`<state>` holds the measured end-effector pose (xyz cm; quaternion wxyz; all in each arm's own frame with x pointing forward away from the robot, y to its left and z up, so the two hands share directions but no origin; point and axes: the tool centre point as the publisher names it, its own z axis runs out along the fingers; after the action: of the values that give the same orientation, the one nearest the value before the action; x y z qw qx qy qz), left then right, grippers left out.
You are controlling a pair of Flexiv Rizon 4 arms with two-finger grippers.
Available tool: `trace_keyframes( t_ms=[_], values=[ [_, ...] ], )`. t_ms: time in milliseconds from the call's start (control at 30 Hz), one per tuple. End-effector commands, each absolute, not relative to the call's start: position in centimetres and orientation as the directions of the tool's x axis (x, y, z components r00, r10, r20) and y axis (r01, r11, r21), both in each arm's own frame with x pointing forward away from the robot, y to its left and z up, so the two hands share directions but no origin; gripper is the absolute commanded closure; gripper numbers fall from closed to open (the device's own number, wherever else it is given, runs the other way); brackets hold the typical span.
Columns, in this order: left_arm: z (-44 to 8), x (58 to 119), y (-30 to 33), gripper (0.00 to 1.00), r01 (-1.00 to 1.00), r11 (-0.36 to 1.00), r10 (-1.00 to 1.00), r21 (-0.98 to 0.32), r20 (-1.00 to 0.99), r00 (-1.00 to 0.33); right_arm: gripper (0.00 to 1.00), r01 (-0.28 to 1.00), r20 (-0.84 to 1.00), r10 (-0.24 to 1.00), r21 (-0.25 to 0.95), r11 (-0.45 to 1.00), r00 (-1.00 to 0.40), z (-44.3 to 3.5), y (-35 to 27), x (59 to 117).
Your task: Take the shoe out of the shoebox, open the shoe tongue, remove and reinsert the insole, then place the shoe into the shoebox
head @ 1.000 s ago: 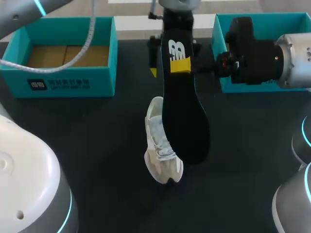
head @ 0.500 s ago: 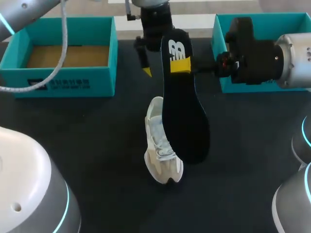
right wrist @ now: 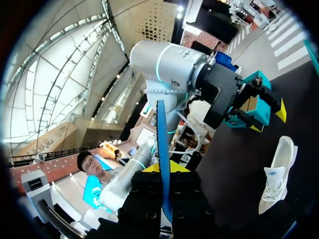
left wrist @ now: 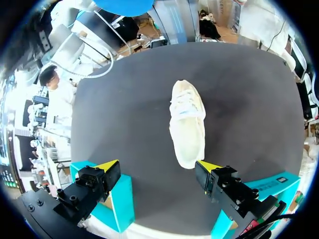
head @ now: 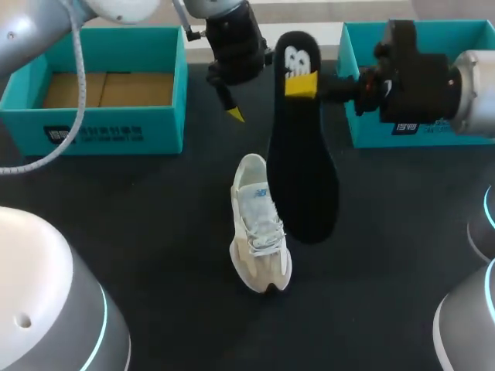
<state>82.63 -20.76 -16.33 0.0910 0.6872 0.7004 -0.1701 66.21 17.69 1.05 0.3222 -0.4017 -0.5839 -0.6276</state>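
Note:
A white and cream shoe (head: 259, 226) stands on the dark table, toe toward the front edge. Above and right of it hangs the black insole (head: 302, 174), toe end down. My right gripper (head: 302, 83) is shut on its heel end. In the right wrist view the insole (right wrist: 162, 149) shows edge-on between the yellow tips, with the shoe (right wrist: 277, 174) low on the right. My left gripper (head: 230, 106) hovers open behind the shoe, left of the insole. Its own view looks down on the shoe (left wrist: 187, 122), and the gripper (left wrist: 158, 167) holds nothing.
A teal shoebox (head: 166, 116) with a cardboard floor stands at the back left. A second teal box (head: 349, 46) stands at the back right, behind my right arm. Dark bare table lies left of and in front of the shoe.
My left gripper has swung leftward away from the insole. My right gripper has shifted slightly right and back with the insole, uncovering more of the shoe.

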Motion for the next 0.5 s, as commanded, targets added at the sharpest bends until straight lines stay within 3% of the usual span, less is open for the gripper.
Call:
trace_keyframes(
  t_ms=[33,267,500],
  values=[
    [-16.3,81.8,-19.2,0.00,0.998,-0.001,0.801,-0.059,-0.598,-0.035,1.00,0.885,0.893,0.049,0.449,-0.118,-0.447,1.2,15.9,66.9],
    [-15.3,81.7,-18.1,0.00,0.999,-0.026,0.706,-0.024,-0.708,0.001,1.00,0.937,0.942,0.042,0.335,-0.098,-0.332,1.2,14.2,69.8],
    [-14.2,81.0,-18.2,0.00,0.999,-0.045,0.593,0.022,-0.804,0.044,1.00,0.971,0.985,0.107,0.153,-0.186,-0.135,0.1,12.6,73.1]
  ],
)
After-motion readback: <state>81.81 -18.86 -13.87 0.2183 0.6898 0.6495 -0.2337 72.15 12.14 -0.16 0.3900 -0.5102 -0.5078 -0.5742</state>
